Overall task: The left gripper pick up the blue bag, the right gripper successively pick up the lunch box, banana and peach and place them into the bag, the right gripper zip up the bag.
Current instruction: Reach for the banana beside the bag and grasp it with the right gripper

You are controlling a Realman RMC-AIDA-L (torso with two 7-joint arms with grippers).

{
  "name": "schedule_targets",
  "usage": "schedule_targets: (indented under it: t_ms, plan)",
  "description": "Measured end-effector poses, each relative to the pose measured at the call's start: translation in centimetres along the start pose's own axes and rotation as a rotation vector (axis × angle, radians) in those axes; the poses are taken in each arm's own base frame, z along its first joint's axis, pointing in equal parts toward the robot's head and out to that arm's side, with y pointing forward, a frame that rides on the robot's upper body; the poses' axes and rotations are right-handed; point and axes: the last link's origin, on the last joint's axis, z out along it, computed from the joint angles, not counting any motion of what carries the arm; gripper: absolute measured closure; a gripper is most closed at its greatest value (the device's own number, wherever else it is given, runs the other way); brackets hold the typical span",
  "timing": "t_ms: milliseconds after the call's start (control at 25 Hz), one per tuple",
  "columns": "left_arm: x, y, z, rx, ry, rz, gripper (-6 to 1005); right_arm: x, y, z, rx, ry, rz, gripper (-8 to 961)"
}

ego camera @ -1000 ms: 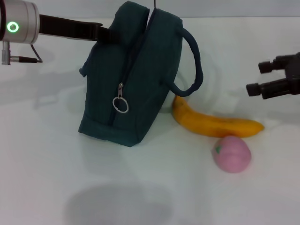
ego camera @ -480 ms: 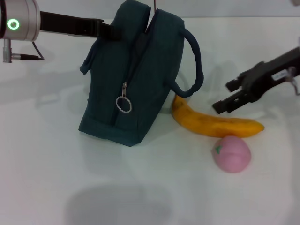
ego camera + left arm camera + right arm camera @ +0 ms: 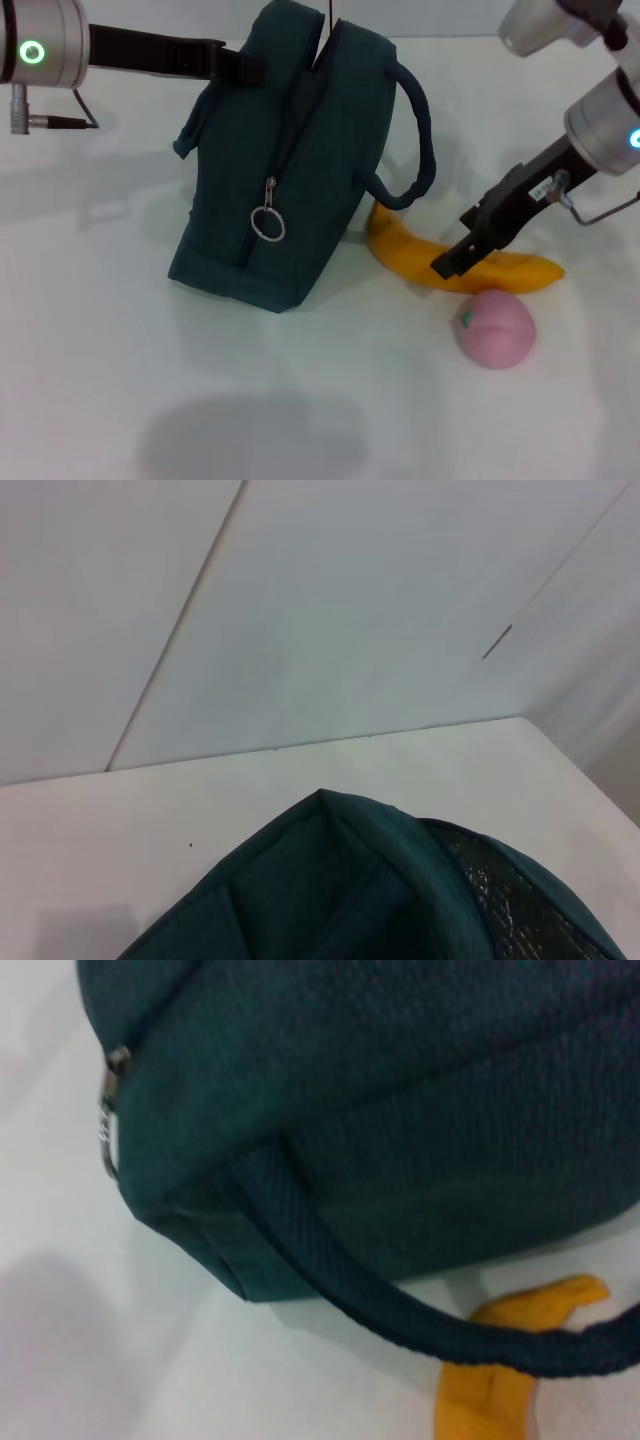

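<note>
No legible text, labels, brand names or numbers in any view. The right arm's link [image 3: 540,190] carries a small pale sticker; its print is too small to read. Only sign-like marks: a lit green ring indicator on the left arm's wrist housing [image 3: 33,52] and a small blue light at the edge of the right arm's wrist housing [image 3: 632,140]. The blue bag [image 3: 290,160] shows plain fabric, no logo.

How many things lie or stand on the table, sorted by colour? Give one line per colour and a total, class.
Dark teal: 1, the bag
Yellow-orange: 1, the banana
Pink: 1, the peach
Total: 3
</note>
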Motion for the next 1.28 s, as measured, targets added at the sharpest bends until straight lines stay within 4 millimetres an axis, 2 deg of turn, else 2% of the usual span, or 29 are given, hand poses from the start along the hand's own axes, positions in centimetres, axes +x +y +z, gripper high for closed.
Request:
schedule_targets:
  t_ms: [440, 1160, 1280]
  plan:
    - [0.1, 0.0, 0.0, -0.001, 0.002, 0.001, 944, 0.1, -0.4, 3.0, 0.070, 0.054, -0.040, 70]
    - [0.1, 0.0, 0.0, 0.001, 0.003, 0.001, 945, 0.7, -0.6, 4.1, 0.081, 0.087, -0.037, 77]
    - [0.0, 0.0, 0.0, 0.001, 0.003, 0.000, 945, 0.8, -0.8, 4.0, 0.087, 0.086, -0.035, 173]
